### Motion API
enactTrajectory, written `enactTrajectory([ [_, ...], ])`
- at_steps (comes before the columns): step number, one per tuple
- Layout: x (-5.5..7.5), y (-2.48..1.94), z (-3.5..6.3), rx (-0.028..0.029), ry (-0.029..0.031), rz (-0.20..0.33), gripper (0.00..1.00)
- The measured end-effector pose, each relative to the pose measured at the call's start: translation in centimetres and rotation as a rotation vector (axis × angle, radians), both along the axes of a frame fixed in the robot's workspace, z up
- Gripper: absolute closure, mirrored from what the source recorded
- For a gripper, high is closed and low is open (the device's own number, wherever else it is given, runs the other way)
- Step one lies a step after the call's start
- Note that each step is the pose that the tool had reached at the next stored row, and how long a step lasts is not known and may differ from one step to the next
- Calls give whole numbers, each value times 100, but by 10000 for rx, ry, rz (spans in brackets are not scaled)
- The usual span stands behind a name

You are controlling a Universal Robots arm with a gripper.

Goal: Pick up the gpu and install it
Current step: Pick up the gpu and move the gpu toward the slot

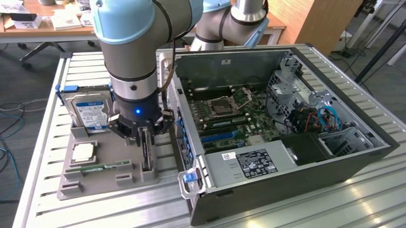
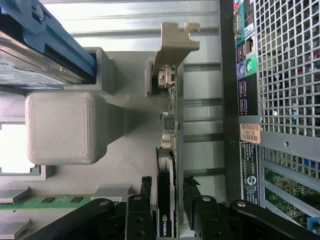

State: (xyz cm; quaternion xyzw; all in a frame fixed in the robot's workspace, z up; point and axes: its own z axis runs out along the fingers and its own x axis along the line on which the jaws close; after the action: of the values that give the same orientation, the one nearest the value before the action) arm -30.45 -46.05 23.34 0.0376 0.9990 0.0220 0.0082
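Claw [image 2: 167,202] astride gpu [image 2: 171,125], between hard drive [image 2: 30,60] and case [image 2: 285,75]

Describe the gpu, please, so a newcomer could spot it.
A grey tray lies beside the open computer case, on the exterior view's left. The gpu stands on edge nearest the case, under the gripper: thin and dark, unlike the labelled hard drive and green RAM stick.
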Motion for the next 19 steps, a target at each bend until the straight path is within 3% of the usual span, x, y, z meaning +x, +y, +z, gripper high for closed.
enactTrajectory([
  [19, -18, 2, -14, -2, 2, 1, 61],
])
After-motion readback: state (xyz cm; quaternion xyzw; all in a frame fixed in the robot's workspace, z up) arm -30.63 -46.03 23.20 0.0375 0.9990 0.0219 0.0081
